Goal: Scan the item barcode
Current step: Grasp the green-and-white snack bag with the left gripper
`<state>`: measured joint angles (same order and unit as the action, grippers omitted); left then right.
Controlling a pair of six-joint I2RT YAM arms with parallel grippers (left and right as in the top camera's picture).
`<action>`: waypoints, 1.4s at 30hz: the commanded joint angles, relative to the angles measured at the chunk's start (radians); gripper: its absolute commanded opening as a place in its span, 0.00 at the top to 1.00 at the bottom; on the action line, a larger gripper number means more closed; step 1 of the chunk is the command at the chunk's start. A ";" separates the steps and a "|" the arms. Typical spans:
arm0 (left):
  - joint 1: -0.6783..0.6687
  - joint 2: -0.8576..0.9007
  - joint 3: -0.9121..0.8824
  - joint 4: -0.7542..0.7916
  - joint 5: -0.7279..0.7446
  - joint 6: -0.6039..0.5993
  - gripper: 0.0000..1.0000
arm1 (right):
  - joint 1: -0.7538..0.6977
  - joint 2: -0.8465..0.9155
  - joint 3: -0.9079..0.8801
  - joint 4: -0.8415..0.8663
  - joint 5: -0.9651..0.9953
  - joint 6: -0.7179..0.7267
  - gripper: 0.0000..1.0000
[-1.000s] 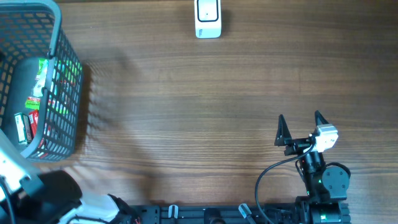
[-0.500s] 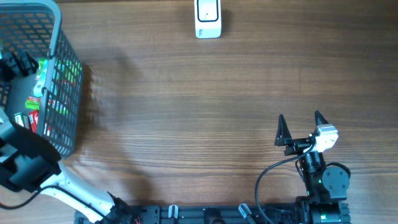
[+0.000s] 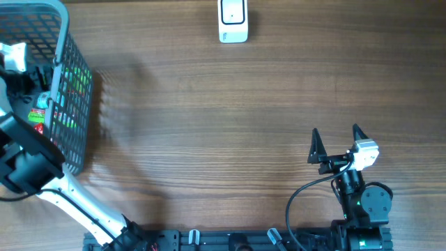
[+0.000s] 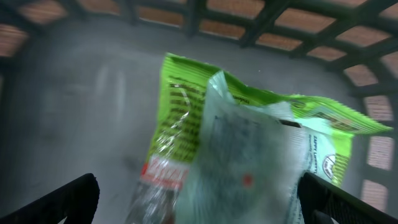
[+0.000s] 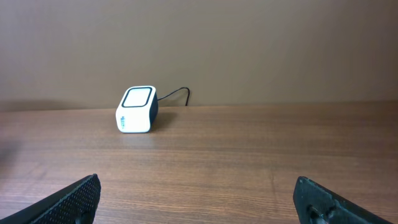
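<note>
My left gripper (image 4: 199, 210) hangs open inside the grey mesh basket (image 3: 75, 84) at the table's far left, just above a pile of packets. A pale clear bag (image 4: 249, 149) lies on a bright green packet (image 4: 180, 93), both blurred, between the two fingertips and untouched. From overhead the left gripper (image 3: 26, 78) is mostly hidden by its own wrist. The white barcode scanner (image 3: 233, 21) stands at the table's far edge, also the scanner (image 5: 137, 110) ahead of my right gripper (image 5: 199, 199). That right gripper (image 3: 338, 143) rests open and empty near the front right.
More green and red packets (image 3: 42, 115) show through the basket's wall. The scanner's cable (image 5: 177, 93) runs off behind it. The basket wall (image 4: 261, 18) rises close around the left gripper. Bare wooden table (image 3: 223, 125) lies between basket, scanner and right arm.
The left arm has swung in from the left and dropped its gripper into the basket. The right arm has not moved.
</note>
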<state>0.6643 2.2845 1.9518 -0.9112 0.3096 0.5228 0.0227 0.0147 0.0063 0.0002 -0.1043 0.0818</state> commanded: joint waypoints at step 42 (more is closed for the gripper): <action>0.002 -0.007 0.069 -0.050 0.112 0.082 0.00 | -0.003 -0.001 -0.001 0.006 -0.002 -0.003 0.00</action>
<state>0.6613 2.3054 2.0502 -0.9581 0.3996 0.5468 0.0227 0.0147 0.0063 0.0002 -0.1043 0.0818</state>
